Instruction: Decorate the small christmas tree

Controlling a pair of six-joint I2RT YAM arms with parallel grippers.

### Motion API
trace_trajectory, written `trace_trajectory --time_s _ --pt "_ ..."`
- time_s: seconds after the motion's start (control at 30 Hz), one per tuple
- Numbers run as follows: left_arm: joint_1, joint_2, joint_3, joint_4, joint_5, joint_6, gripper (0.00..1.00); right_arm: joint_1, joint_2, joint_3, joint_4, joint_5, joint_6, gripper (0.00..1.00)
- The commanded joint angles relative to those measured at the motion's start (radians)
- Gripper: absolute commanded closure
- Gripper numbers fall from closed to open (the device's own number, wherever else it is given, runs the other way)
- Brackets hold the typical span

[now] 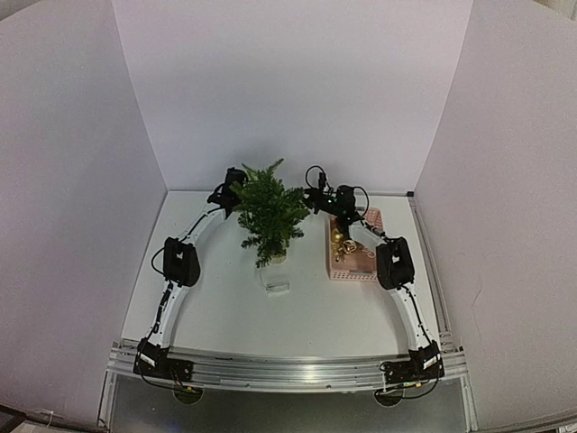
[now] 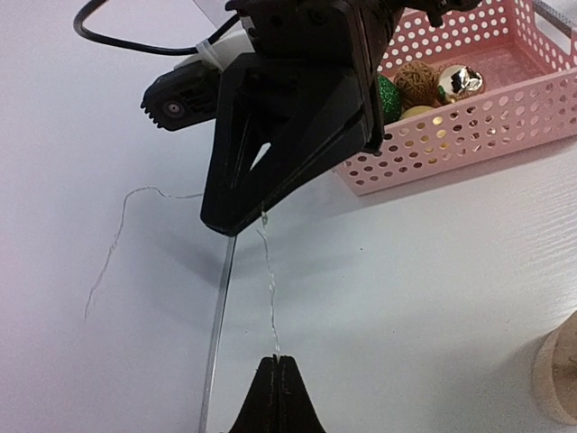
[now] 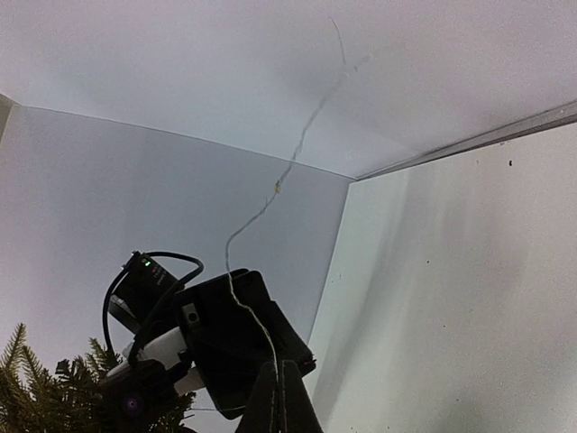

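The small christmas tree (image 1: 269, 215) stands upright in its pale pot at mid-table. Its pale base (image 2: 559, 379) shows in the left wrist view and some branches (image 3: 36, 388) show in the right wrist view. My left gripper (image 1: 234, 185) is at the tree's back left, my right gripper (image 1: 315, 197) at its back right. Both face each other. The left gripper (image 2: 278, 359) is shut on a thin silvery wire string (image 2: 269, 271) that runs up to the right gripper's tips (image 2: 232, 224). The right gripper (image 3: 281, 365) is shut on the same wire (image 3: 297, 153), which trails loosely upward.
A pink perforated basket (image 1: 364, 260) lies right of the tree, holding gold, brown twine and green glitter balls (image 2: 416, 83). A small clear object (image 1: 277, 287) lies on the table in front of the tree. White walls enclose the back and both sides.
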Motion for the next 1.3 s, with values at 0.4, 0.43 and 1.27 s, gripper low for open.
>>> trace_trajectory --time_s 0.4,0.43,1.27 --pt "0.017 -0.153 -0.230 0.182 -0.098 0.025 0.50 -0.054 -0.208 -0.141 0.104 0.051 -0.049 1.00" --pt "0.019 -0.163 -0.240 0.185 -0.102 0.024 0.47 -0.055 -0.222 -0.152 0.104 0.058 -0.054 1.00" --pt "0.129 -0.345 -0.435 0.147 -0.320 0.053 0.01 -0.094 -0.626 -0.385 -0.137 0.194 -0.370 1.00"
